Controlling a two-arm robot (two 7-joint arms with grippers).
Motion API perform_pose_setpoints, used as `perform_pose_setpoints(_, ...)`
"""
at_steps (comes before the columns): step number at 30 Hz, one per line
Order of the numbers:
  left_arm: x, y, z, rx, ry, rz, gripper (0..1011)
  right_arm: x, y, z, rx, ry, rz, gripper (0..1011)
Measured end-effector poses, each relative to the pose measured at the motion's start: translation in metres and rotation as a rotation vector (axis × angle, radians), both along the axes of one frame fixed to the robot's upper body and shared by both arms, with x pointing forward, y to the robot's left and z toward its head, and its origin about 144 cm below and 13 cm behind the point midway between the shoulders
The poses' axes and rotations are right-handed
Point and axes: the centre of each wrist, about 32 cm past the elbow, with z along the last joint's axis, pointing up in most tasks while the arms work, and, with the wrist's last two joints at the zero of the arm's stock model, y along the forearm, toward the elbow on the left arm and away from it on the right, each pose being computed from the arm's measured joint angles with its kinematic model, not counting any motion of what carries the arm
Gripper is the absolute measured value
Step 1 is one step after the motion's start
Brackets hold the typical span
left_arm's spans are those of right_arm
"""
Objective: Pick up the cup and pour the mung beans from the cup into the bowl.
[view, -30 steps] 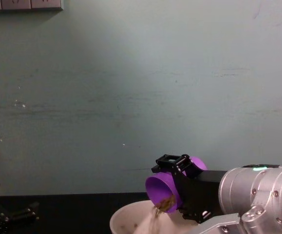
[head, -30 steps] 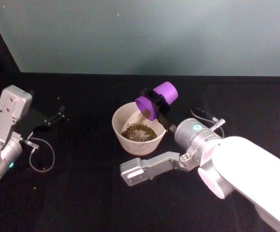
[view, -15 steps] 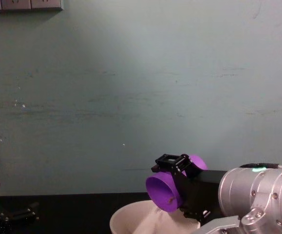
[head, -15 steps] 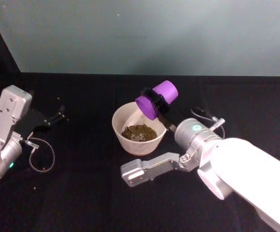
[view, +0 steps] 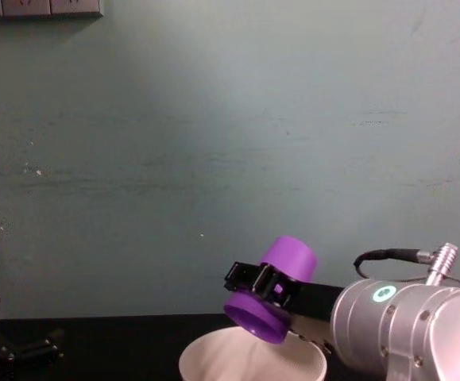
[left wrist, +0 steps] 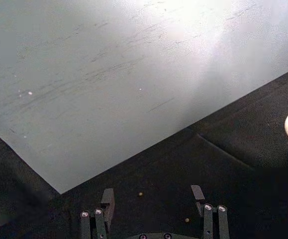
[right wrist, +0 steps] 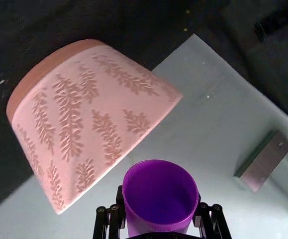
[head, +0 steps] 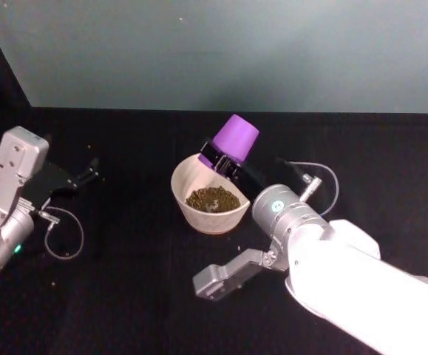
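Purple cup (head: 234, 139) clamped between fingers of right end effector (head: 219, 163), tipped mouth-down over far rim of bowl (head: 180, 181). Mung beans (head: 212, 198) heaped inside bowl, on black tabletop (head: 125, 281). Left end effector (left wrist: 152, 195) spread wide, empty, well apart at left.

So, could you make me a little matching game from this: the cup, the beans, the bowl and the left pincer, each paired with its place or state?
Things:
1. cup
2. mung beans
3. bowl
4. left pincer

States:
A. open, holding nothing
B. heaped inside the bowl
C. empty, tipped mouth-down in the right pincer
D. standing on the black table

Pairs: 1-C, 2-B, 3-D, 4-A.
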Motion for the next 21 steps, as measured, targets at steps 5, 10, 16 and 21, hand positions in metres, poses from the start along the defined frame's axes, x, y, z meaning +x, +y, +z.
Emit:
perform_pose_setpoints(5,0.0,0.0,0.0,0.0,0.0,0.0,1000,-0.003,0.005,0.0,-0.08,-0.04,0.01,734)
perform_pose_setpoints(10,0.0,0.0,0.0,0.0,0.0,0.0,1000,-0.006,0.009,0.0,-0.144,-0.078,0.017,734)
perform_pose_setpoints(16,0.0,0.0,0.0,0.0,0.0,0.0,1000,-0.008,0.012,0.0,-0.205,-0.106,0.019,734)
perform_pose_setpoints(21,0.0,0.0,0.0,0.0,0.0,0.0,1000,-0.009,0.013,0.0,-0.223,-0.116,0.019,734)
